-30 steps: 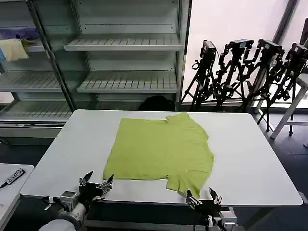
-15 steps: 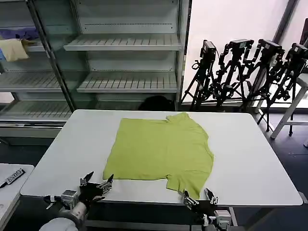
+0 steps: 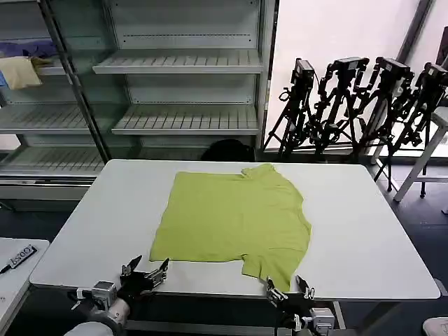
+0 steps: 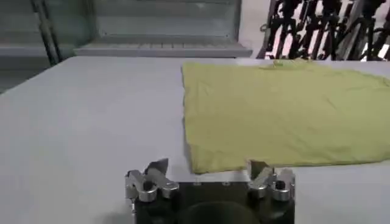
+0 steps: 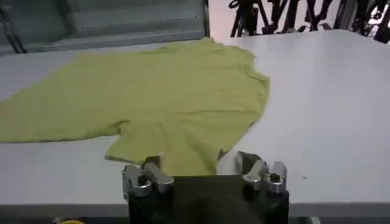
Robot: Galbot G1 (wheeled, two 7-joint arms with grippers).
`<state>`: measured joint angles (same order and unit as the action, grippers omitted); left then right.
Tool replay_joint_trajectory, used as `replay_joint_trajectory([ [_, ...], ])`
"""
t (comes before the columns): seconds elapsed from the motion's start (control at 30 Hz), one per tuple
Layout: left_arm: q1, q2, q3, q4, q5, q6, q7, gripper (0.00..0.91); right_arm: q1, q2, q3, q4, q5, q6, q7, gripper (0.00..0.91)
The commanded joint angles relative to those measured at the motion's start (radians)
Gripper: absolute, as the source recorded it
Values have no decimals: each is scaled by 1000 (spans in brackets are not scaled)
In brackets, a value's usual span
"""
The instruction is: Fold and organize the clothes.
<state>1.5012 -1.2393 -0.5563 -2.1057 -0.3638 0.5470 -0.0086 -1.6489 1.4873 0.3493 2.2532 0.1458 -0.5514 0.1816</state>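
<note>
1. The T-shirt (image 3: 234,217) lies flat, plain side up, mid-desk (image 3: 364,231).
2. Left gripper (image 3: 145,269) hovers at the near edge, fingers spread, empty.
3. Right gripper (image 5: 204,173), fingers spread, faces the near sleeve (image 5: 173,149).

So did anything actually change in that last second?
Barely. Both pincers sank lower along the table's near edge: the left pincer also edged right, the right pincer edged left. Both are open and empty. The T-shirt lies as before.

No text, label or number is legible anywhere.
</note>
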Motion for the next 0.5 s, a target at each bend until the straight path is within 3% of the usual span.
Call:
replay_joint_trajectory([
  [0.03, 6, -3, 2, -1, -4, -1, 1, 91, 1, 1, -1, -2, 0, 2, -1, 91],
  [0.13, 5, -4, 5, 4, 0, -1, 2, 10, 1, 1, -4, -6, 2, 2, -2, 0],
  [0.5, -21, -7, 3, 21, 1, -3, 7, 0, 4, 0, -4, -6, 2, 28, -21, 0],
])
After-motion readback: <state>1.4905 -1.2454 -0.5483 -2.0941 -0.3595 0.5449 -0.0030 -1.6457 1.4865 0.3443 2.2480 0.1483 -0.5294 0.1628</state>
